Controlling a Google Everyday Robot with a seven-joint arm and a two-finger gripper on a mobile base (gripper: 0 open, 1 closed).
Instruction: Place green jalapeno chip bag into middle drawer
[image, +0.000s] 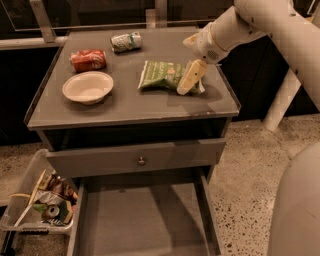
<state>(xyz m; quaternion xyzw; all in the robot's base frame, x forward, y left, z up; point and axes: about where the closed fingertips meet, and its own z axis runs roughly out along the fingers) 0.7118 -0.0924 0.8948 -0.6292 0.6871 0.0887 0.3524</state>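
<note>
The crinkly green chip bag (162, 76) looks glossy. The drawer (145, 220) floor is smooth, matt grey. The gripper (191, 59), fingers (190, 77) spread over the bag's right end, looks like matt cream plastic.

Jalapeno bag up top, drawer open down below

We've got the green jalapeno chip bag (167, 76) lying flat on the right side of the tabletop (125, 107). It's crinkly, with its long side running left to right. The gripper (186, 65) sits over its right end, fingers apart, one hovering above the bag. The middle drawer (145, 220) is pulled out low in front, with its smooth grey floor and low side walls showing.
</note>
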